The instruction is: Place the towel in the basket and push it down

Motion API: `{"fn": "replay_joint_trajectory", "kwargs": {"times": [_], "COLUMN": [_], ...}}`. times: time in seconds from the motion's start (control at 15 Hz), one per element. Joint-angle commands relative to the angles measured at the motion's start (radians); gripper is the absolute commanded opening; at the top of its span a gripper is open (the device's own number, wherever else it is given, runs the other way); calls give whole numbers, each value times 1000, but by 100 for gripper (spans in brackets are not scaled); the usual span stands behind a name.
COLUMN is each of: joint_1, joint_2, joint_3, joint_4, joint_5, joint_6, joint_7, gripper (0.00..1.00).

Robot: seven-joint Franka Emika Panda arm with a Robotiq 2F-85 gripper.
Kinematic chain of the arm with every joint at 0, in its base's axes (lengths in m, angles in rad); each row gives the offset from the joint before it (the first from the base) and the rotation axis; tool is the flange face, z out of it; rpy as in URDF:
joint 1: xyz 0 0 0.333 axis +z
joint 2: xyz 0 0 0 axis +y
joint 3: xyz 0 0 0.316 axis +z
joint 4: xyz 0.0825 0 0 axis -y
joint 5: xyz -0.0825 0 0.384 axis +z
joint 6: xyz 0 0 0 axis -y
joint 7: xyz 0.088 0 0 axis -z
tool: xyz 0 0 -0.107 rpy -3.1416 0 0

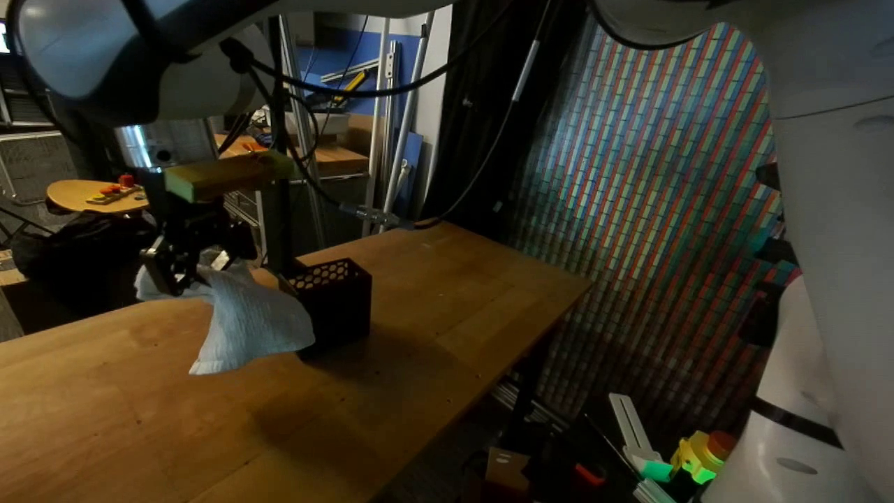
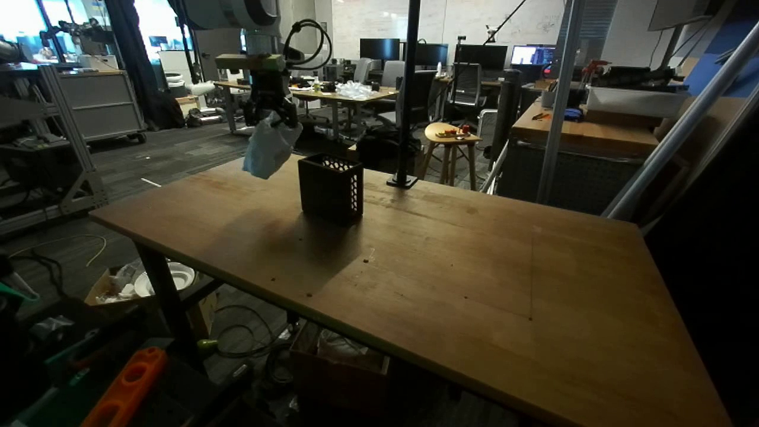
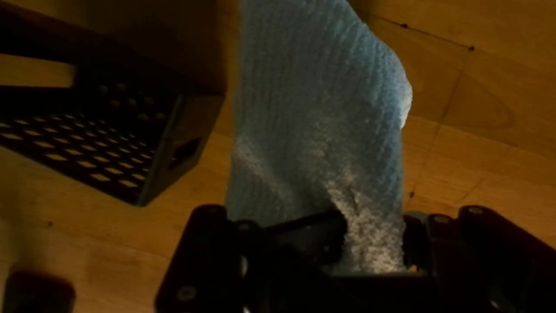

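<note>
Wooden table (image 2: 474, 279) below; jaws tight on a fold of towel (image 1: 253, 321); black basket (image 2: 327, 193) nearby.

Towel (image 3: 312, 95): we are seeing ribbed cloth, matt, rough and fuzzy where it bunches.
Basket (image 2: 329, 193): we are logging plastic by its look, smooth and mostly dull.
Table (image 2: 504, 284): we are noting wood, smooth, with a faint sheen.
Gripper (image 3: 375, 241): we are finding matt parts with small shiny screw heads (image 3: 186, 292).
Wrist collar (image 1: 164, 143): we are observing bright, polished metal.
Arm shell (image 1: 77, 56): we are recording a smooth, slightly glossy finish.
</note>
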Motion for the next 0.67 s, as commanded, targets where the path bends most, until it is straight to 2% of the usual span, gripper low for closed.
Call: {"fn": "replay_joint_trajectory", "kwargs": {"times": [0.0,0.2,0.6], "joint_1": [-46,-89,-157], "joint_2": [-91,-127,-146], "joint_3": [-30,-61,-99], "joint_4": [-54,-69,-77], "joint_5": [22,18,4], "joint_6": [-34,-47,-39], "joint_7": [49,81,61], "gripper": [0,0,0]}}
